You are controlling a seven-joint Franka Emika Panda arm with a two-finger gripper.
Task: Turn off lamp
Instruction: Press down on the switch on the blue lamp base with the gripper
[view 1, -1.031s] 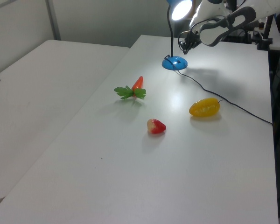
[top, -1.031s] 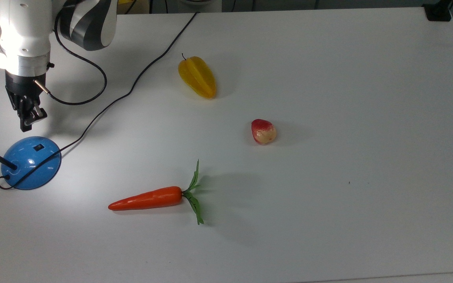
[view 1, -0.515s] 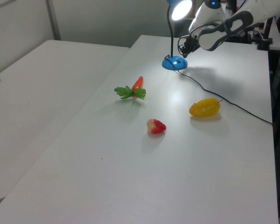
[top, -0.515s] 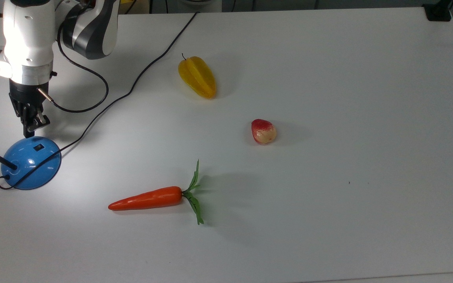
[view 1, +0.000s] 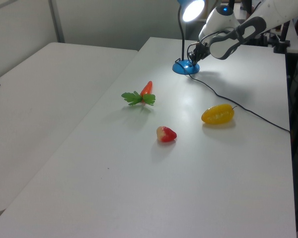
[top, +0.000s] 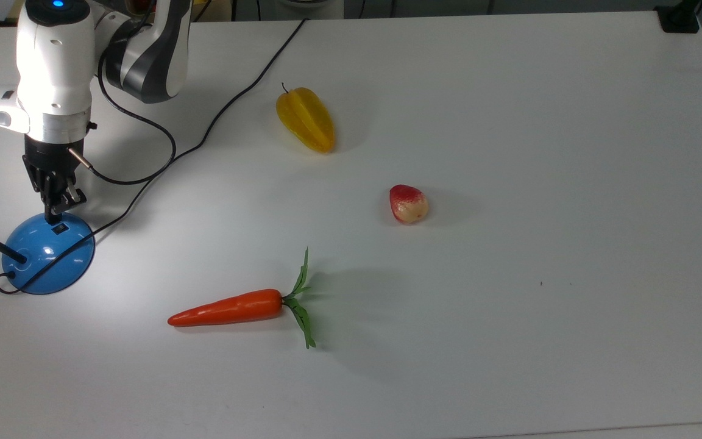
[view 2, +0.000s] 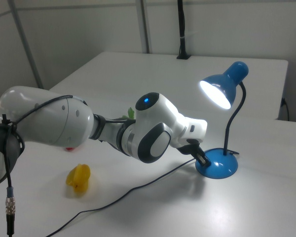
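The lamp is lit. Its glossy blue round base (top: 48, 253) stands at the top view's left, with a small black rocker switch (top: 59, 229) on the dome. A thin black neck rises to the glowing blue head (view 2: 222, 89), also bright in the left view (view 1: 193, 9). My gripper (top: 53, 213) points down with its fingers together and nothing between them. Its tip is at the base's far rim, just beside the switch. In the right view the gripper (view 2: 203, 159) reaches the edge of the base (view 2: 217, 165); in the left view the gripper (view 1: 191, 58) hangs just over the base (view 1: 185, 67).
The lamp's black cord (top: 205, 131) runs from the base to the table's far edge. A yellow starfruit (top: 306, 119), a red strawberry (top: 408, 203) and an orange carrot (top: 229, 308) lie around the middle. A black cable loops off my wrist (top: 144, 177).
My gripper has come down and slightly toward the top view's right, from above the table beside the base to the base's rim by the switch. The lamp stays lit.
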